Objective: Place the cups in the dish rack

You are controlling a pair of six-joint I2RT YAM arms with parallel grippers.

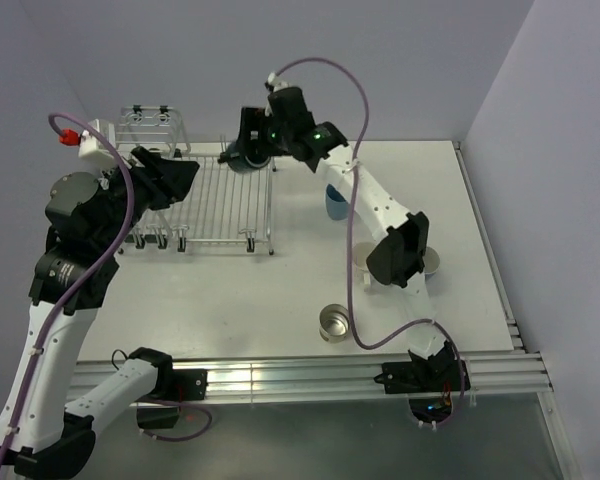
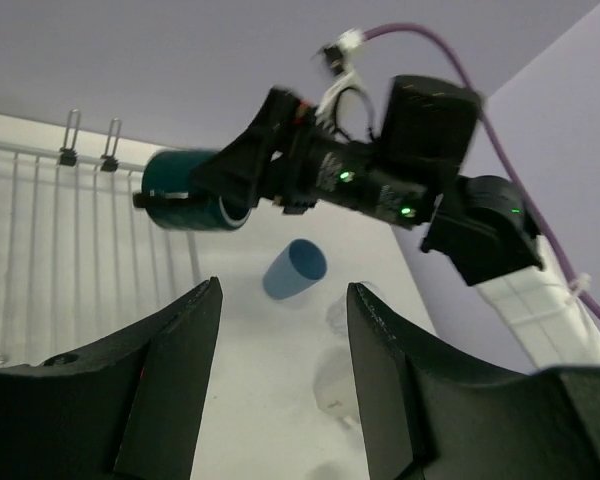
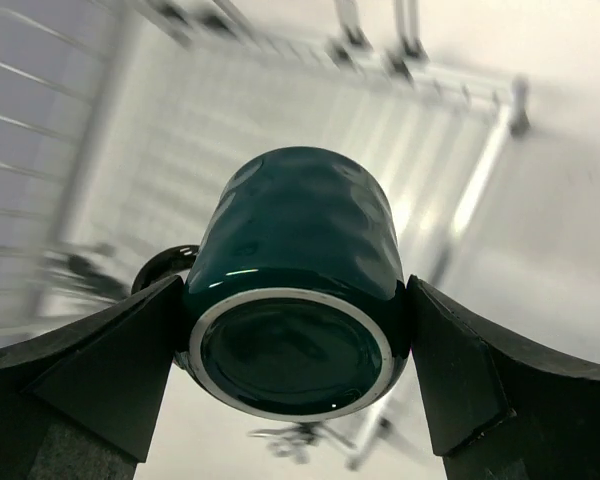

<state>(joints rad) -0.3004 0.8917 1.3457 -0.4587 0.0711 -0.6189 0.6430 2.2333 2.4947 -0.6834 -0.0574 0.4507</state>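
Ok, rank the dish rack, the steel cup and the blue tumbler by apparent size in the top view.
1. dish rack, by far the largest.
2-3. steel cup and blue tumbler look alike. The right arm hides part of the tumbler, so I won't rank these two.
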